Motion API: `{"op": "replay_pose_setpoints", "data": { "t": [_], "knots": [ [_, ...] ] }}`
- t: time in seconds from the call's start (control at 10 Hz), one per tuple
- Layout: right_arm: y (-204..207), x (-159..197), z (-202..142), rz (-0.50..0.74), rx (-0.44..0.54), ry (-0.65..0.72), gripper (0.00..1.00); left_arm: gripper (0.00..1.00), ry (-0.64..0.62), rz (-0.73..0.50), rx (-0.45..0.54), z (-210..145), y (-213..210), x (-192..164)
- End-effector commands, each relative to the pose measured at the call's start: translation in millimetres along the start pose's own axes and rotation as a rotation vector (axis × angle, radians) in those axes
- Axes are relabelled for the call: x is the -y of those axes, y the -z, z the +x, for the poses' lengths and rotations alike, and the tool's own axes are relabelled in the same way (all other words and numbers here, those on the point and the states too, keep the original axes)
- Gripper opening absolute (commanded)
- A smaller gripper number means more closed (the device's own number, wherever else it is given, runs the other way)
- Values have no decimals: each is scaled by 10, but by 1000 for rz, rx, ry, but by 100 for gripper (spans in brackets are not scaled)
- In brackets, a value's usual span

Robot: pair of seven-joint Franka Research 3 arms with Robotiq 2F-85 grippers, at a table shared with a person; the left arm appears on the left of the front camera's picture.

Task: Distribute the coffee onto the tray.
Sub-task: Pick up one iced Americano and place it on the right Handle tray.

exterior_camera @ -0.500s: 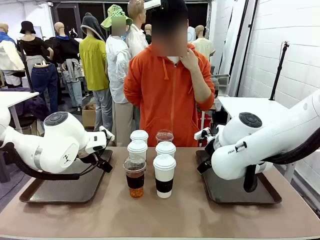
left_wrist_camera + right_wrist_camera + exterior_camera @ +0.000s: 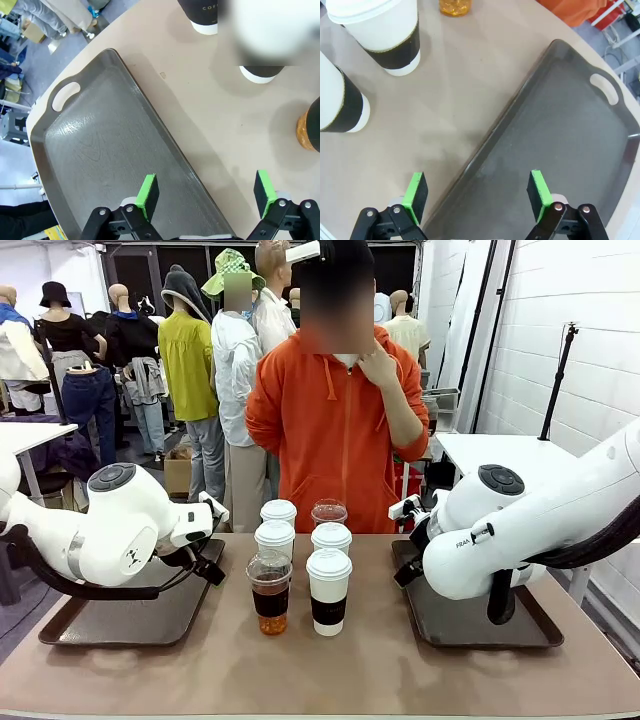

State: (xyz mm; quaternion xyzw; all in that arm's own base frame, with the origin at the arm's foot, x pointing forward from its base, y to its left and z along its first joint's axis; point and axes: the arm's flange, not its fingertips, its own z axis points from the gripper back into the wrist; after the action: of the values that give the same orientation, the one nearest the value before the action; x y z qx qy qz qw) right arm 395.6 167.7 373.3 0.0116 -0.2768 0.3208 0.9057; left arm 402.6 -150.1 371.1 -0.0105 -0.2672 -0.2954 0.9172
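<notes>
I am hovering the left gripper and the right gripper, both apart and empty, beside the coffee cups; I think the first pick is coming.

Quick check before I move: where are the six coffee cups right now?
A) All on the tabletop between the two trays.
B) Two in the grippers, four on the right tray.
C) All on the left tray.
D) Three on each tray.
A: the cups stand in two rows on the table, between the left tray and the right tray, none on either.
</notes>
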Motion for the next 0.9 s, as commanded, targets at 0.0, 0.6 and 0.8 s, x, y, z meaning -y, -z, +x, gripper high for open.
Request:
{"op": "replay_pose_setpoints", "data": {
  "t": [0.0,0.6,0.8],
  "knots": [
    [0,0,0,0,0,0,100,100,0,0,0,0,0,-1],
    [0,0,0,0,0,0,100,100,0,0,0,0,0,-1],
    [0,0,0,0,0,0,100,100,0,0,0,0,0,-1]
  ]
}}
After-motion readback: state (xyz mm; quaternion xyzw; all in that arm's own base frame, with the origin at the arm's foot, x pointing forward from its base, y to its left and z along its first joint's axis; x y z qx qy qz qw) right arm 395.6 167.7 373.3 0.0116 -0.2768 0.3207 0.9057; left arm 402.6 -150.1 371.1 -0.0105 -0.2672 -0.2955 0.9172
